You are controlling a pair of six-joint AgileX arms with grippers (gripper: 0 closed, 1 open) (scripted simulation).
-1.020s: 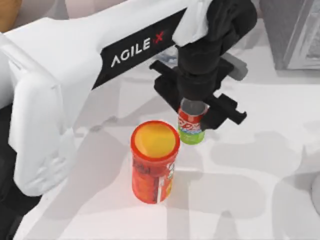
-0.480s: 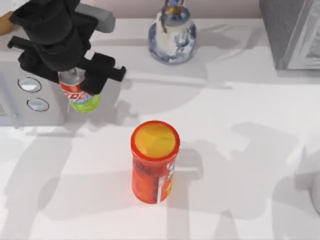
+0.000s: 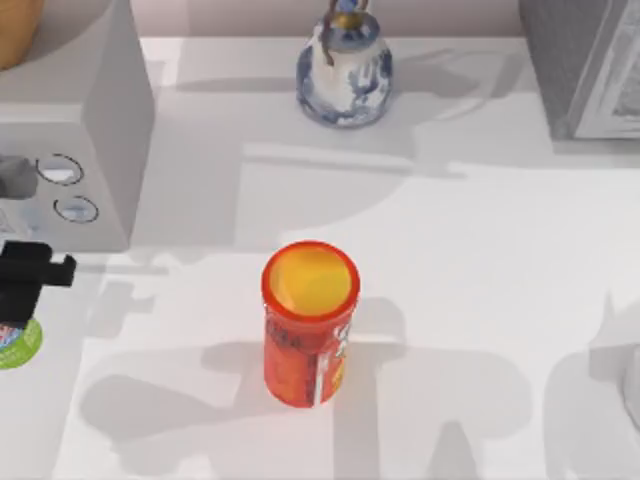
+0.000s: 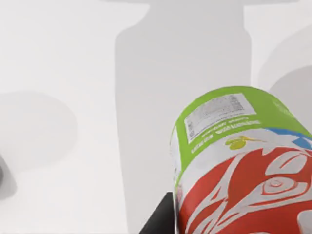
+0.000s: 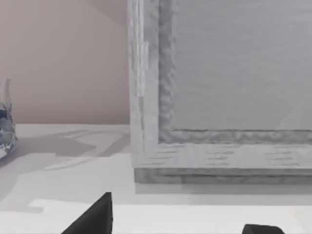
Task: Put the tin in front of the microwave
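The left arm's black fingers are at the far left edge of the white desk, closed on the small drink can with a red upper label, white lettering and a green lower band; the tin's green end pokes out just below the fingers, close in front of the large light grey boxy microwave with its two round silver-rimmed dials on the front. In the left wrist view the tin hangs over bare white desk crossed by soft grey shadows. Well to the right of the fingers stands a tall orange-red canister with a yellow lid, upright near the middle of the desk. Beyond it, by the pale pinkish wall, sits a blue-and-white patterned ceramic vase. A darker grey box with a white panel occupies the far right corner; the right arm's dark fingertips are spread apart, facing that box.
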